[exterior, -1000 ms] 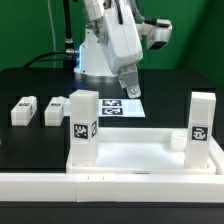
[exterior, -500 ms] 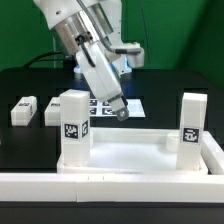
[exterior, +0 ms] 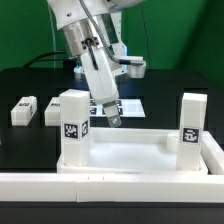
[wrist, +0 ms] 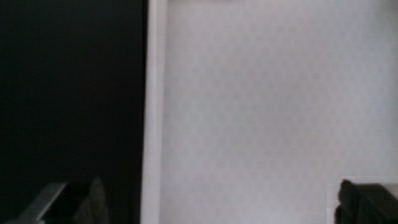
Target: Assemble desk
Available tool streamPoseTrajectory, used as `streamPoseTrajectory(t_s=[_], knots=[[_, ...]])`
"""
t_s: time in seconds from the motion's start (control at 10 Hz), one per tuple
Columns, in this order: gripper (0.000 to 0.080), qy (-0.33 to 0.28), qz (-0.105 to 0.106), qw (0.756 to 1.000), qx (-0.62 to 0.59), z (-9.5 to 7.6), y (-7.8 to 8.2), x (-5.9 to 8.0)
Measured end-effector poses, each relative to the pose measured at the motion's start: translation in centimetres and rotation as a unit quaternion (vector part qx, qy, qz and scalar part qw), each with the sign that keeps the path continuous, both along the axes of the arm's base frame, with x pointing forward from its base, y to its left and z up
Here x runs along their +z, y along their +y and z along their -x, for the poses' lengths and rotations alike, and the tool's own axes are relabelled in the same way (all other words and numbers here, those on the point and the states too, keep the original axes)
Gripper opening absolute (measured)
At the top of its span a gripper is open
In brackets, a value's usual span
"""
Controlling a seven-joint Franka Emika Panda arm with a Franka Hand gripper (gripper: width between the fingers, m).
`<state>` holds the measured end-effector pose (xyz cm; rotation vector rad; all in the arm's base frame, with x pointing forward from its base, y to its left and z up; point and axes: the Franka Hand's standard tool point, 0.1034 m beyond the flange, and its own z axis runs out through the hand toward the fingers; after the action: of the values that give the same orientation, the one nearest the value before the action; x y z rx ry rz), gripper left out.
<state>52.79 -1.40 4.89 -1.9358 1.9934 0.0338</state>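
The desk slab (exterior: pixel 140 152), white and rimmed, lies at the front of the black table. Two white tagged legs stand upright on it, one at the exterior view's left (exterior: pixel 72 125) and one at the right (exterior: pixel 193 120). Two more legs (exterior: pixel 23 110) (exterior: pixel 52 112) lie loose on the table further left. My gripper (exterior: pixel 109 116) hangs tilted just above the slab's back edge, beside the left upright leg, open and holding nothing. In the wrist view the gripper (wrist: pixel 222 205) spans the slab's rim, black table on the left and white slab on the right, with nothing between its fingertips (wrist: pixel 89 200).
The marker board (exterior: pixel 128 104) lies flat on the table behind my gripper. A long white border rail (exterior: pixel 100 183) runs along the table's front. Behind stand a green wall and the arm's base.
My gripper has swung from above the marker board down and to the exterior view's left, toward the left upright leg. The slab with its two legs now sits slightly further left. The jaws stayed open.
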Motion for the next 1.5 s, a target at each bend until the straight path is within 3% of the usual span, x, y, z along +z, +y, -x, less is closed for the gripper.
streamPoseTrajectory(t_s=[0.1, 0.4, 0.8, 1.0, 1.5], knots=[[0.0648, -0.020, 0.025, 0.999, -0.007, 0.3, -0.3, -0.1], [0.0649, -0.015, 0.031, 0.999, -0.007, 0.1, 0.0, -0.1], [0.0649, -0.022, 0.021, 0.999, -0.012, 0.5, -0.5, -0.7], [0.0649, -0.003, 0.001, 1.000, -0.027, 0.6, 0.2, -1.7], [0.0648, 0.024, 0.007, 0.999, -0.022, 1.1, 2.3, -3.4]])
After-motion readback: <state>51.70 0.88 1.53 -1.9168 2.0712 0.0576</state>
